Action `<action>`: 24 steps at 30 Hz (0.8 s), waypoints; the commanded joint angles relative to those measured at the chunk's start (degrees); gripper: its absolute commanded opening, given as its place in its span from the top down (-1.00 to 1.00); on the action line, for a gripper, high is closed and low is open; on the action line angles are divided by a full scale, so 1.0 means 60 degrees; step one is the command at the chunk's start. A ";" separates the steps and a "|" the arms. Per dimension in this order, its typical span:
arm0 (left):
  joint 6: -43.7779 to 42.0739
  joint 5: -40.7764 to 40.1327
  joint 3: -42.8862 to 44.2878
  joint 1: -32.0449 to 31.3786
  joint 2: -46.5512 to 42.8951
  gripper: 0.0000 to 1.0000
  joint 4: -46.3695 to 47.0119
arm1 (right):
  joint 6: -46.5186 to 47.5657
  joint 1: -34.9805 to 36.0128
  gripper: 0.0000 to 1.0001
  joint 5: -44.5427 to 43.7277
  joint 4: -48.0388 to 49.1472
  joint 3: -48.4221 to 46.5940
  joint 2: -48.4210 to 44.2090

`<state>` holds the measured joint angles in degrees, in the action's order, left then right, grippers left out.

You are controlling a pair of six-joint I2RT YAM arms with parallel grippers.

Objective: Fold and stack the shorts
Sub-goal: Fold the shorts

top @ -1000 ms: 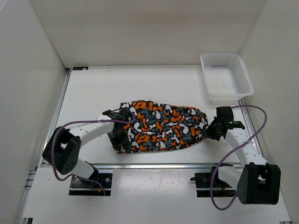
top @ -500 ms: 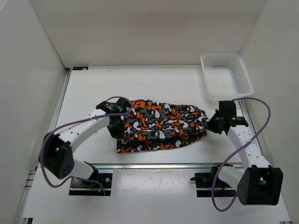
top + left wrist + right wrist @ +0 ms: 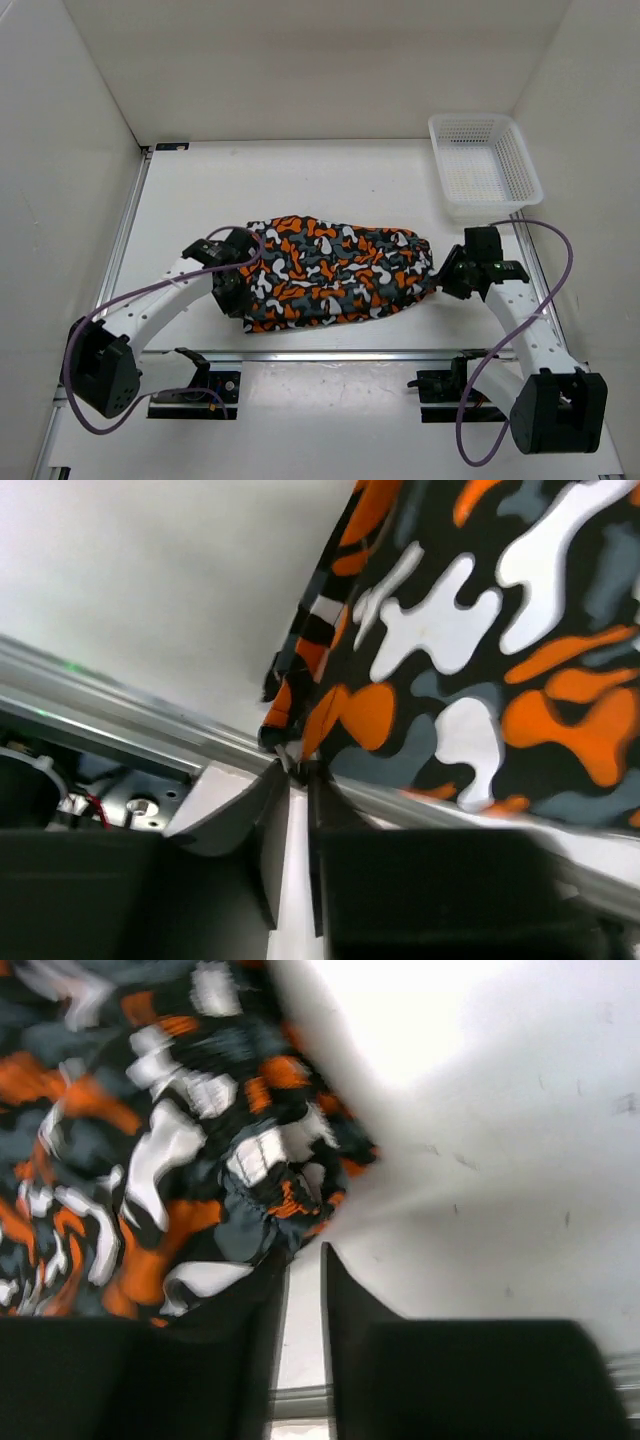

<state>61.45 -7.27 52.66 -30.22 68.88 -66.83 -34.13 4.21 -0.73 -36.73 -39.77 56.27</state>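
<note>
1. the shorts (image 3: 335, 272) lie spread across the middle of the worktop (image 3: 300, 180), a wide band running left to right between the two arms, nearer the front edge than the back.
2. the left hand (image 3: 298, 770) sits at the cloth's left near corner. its fingers are pressed together, with the hem corner pinched at their tips.
3. the right hand (image 3: 303, 1252) sits at the right end of the shorts. its fingers stand a little apart and a strip of bare worktop shows between them. the bunched waistband edge touches one fingertip but does not look caught between them.
4. the shorts look flattened into a tidy oblong, probably one lengthwise fold. how many layers lie there cannot be told from above.
5. the task seems to be partway done. the band is too long to count as finished, so at least one fold across its length appears left.
6. no stack is in view. a white mesh basket (image 3: 494, 205) stands well apart at the far right, and nothing shows whether the shorts belong there.
</note>
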 commanded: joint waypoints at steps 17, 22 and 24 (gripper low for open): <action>-0.0997 -0.0825 0.2457 0.0406 0.1876 -0.53 0.0149 | -0.0054 -0.0101 -0.68 0.0075 0.0699 -0.0872 0.2544; -0.1248 -0.0650 0.2546 0.0612 0.2713 -0.50 0.0678 | 0.0370 -0.0101 -0.54 0.0883 0.1550 -0.0681 0.3759; -0.1365 -0.0561 0.2546 0.0817 0.3020 -0.50 0.0767 | 0.0487 -0.0101 -0.49 0.1147 0.1713 -0.0681 0.4198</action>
<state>55.13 -10.13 66.83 -26.35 86.67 -64.16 -33.21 3.81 2.46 -29.98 -43.72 79.31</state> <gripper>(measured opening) 0.753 0.753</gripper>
